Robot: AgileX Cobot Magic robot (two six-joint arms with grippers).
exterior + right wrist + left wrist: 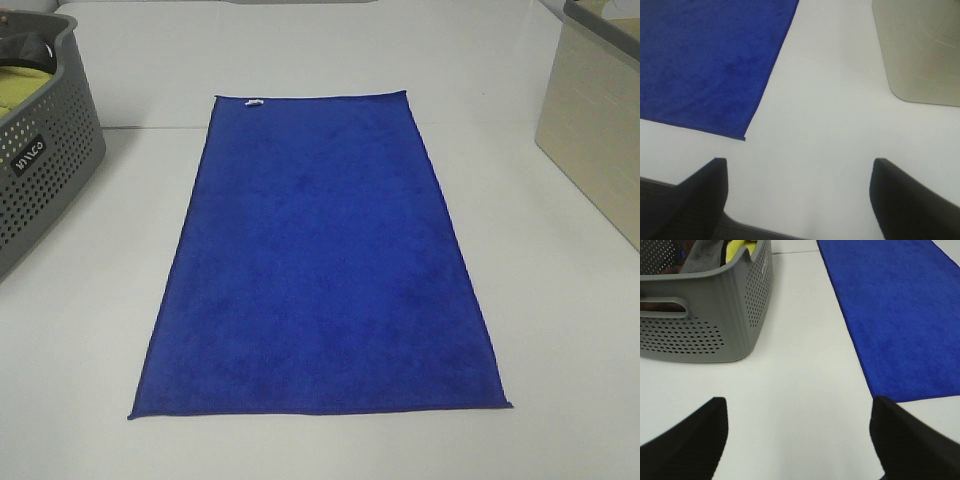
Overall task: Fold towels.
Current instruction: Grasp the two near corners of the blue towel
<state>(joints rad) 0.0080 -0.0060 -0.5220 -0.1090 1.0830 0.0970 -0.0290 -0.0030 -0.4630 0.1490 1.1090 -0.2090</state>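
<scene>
Two open lanes of table (560, 330), each hemmed on its outer side.
Bare tabletop lies straight ahead of the left gripper (797, 440), between its spread fingers; the grey basket (705, 315) stands ahead and outward, and the flat towel (890, 305) lies ahead and inward. Ahead of the right gripper (797, 200) is a wide bare strip, with the beige box (920, 50) blocking farther outward.

we see the towel (320, 260) as plush, matt blue cloth with stitched edges. the table (80, 400) under it looks smooth, white, faintly glossy. left of the towel the basket (55, 150) is matt grey perforated plastic; right of it the bin (595, 140) looks smooth, beige, lightly scuffed.
</scene>
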